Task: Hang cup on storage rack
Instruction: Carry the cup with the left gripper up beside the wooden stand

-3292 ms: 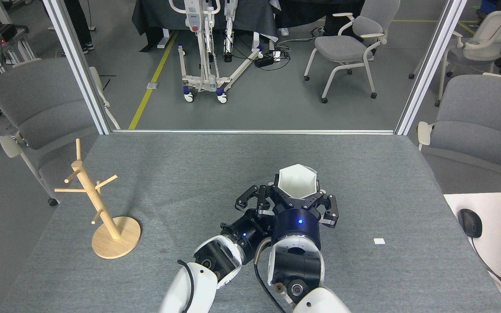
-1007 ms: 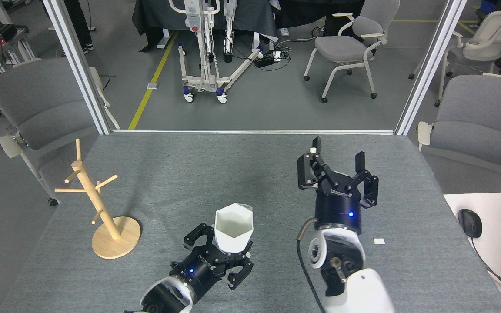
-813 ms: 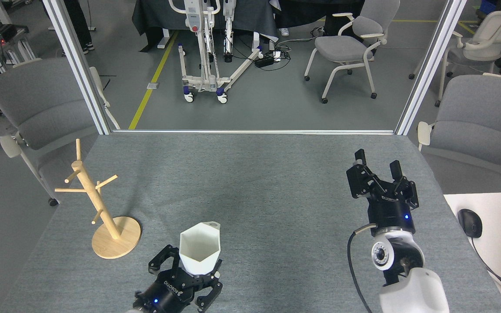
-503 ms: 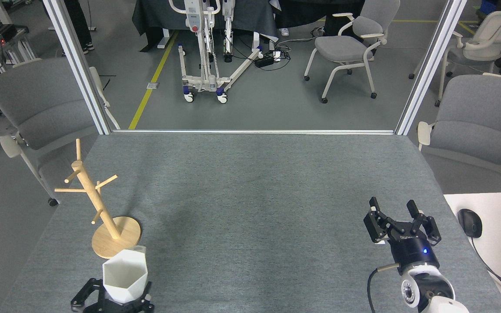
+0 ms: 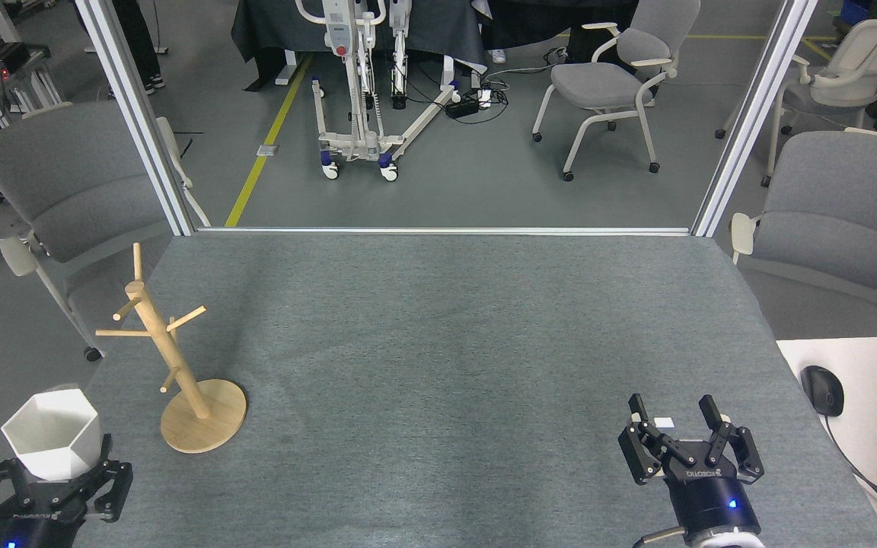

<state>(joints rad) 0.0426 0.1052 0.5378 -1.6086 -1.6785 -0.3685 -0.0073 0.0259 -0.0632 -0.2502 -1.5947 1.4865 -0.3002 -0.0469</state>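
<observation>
At the near-left corner of the table [image 5: 438, 304], in the head view, my left end effector [image 5: 43, 476] was clamped on the lower part of the cup [image 5: 52, 434], which stood upright in it with its hexagonal mouth open to the ceiling. The cup hung off the table's left edge, near the round base of the storage rack [image 5: 172, 365] but apart from it; the rack's pegs were all bare. I could not see a handle on the cup from here. My right end effector [image 5: 688, 445] sat low at the near right with its fingers spread and nothing between them, well apart from the work. I judged the carry to be in hand and the hanging not yet done. The next move would call for lifting the cup to peg height, tipping it, and slipping it onto a peg.
</observation>
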